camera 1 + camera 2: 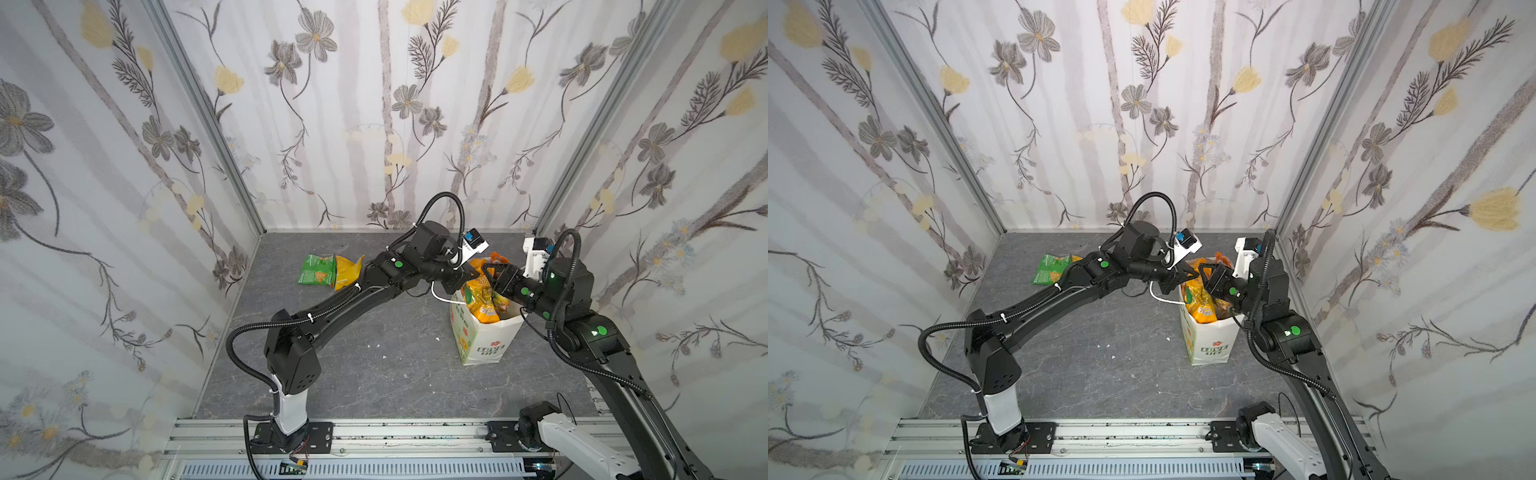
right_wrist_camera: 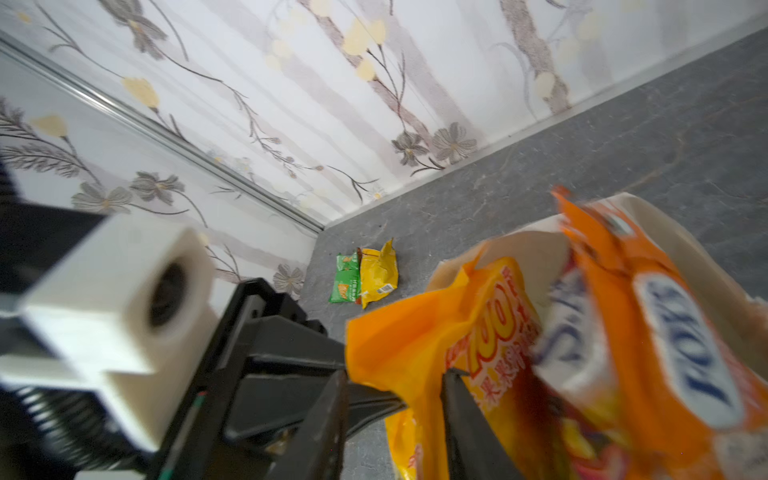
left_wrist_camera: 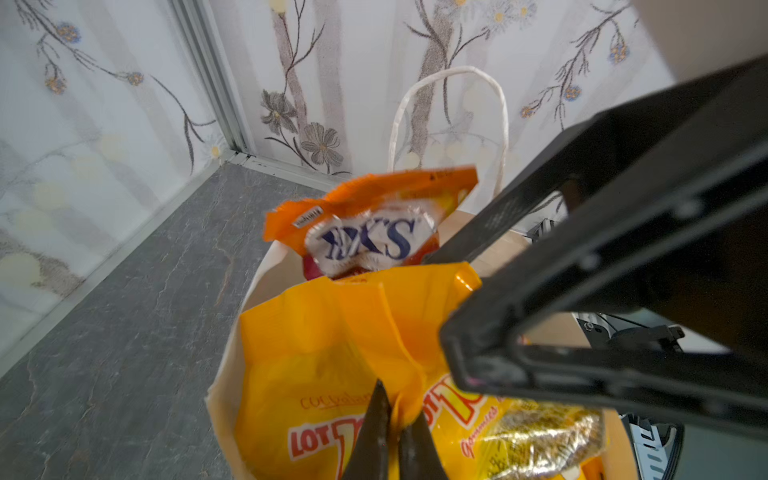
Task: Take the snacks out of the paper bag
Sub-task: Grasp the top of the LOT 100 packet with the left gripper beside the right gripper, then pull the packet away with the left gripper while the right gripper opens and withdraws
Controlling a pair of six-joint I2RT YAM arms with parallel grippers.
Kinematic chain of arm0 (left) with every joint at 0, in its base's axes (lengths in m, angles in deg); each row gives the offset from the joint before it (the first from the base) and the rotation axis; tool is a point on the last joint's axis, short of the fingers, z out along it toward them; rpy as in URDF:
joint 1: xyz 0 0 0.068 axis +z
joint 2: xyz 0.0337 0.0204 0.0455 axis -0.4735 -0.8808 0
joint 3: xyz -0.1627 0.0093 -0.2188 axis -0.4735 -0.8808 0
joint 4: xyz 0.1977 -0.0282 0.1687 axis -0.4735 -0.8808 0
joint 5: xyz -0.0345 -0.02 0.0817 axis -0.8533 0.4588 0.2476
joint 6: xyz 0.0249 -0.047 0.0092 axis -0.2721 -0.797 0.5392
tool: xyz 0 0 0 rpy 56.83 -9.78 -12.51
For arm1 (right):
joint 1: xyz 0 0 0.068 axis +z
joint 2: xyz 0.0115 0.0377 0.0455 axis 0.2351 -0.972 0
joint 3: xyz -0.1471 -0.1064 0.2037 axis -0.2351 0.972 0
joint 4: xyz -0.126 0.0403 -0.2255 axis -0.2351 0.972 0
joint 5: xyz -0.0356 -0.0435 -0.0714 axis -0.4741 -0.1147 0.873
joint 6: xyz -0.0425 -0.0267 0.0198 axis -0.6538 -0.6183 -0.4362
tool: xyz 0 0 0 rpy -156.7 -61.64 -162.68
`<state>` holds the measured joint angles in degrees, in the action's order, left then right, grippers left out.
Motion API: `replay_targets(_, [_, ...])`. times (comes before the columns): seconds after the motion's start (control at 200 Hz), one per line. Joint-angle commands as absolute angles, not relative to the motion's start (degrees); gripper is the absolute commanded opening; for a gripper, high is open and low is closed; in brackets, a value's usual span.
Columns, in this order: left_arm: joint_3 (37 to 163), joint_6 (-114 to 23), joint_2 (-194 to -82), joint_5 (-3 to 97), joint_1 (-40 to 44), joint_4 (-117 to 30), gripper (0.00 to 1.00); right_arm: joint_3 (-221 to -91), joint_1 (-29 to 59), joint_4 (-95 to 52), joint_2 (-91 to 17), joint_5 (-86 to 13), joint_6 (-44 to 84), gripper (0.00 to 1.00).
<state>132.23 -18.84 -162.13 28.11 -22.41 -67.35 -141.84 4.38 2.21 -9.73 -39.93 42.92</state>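
Top views: paper bag [image 1: 486, 345] upright at right, mostly full. Wrist views: left gripper [image 3: 395, 415] clamped on a big yellow packet [image 3: 332, 332] at its mouth, right gripper [image 2: 395, 374] with jaws apart. Only a green packet [image 1: 316, 270] and small yellow packet [image 1: 347, 270] lie out.

**Open gripper at the mouth of a snack-filled bag**

The right gripper [image 2: 395, 376] rose from the near edge, its two dark fingers set apart. The upper edge of a large yellow-orange packet [image 2: 415, 332] was between them. That packet stood in an open paper bag [image 2: 536, 245], beside a blurred orange packet [image 2: 648, 332] with a white oval and blue lettering. The left gripper [image 2: 386, 401] reached in from the side under a white camera block [image 2: 112, 299], its tip at the same packet's edge. Farther off, a green packet [image 2: 345, 278] and a yellow packet [image 2: 378, 272] lay touching on the grey marbled floor [image 2: 582, 166], near a corner of the flowered wall [image 2: 249, 62]
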Motion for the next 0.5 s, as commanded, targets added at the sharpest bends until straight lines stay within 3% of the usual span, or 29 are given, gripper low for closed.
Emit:
replay_targets(0.0, [131.48, -18.34, -159.97, 29.9, -22.56, -64.26, 0.0, -142.73, 4.25, -1.5, -9.29, -39.86, 43.12, 0.43])
replay_targets(0.145, [129.53, -19.64, -157.15, 32.07, -22.54, -59.84, 0.0, -143.58, 4.07, -0.21, -8.09, -37.74, 42.67, 0.46])
replay_targets(0.495, [126.69, -22.14, -151.36, 36.44, -22.55, -48.54, 0.0, -143.83, 3.72, -0.74, -0.79, -28.83, 42.57, 0.89])
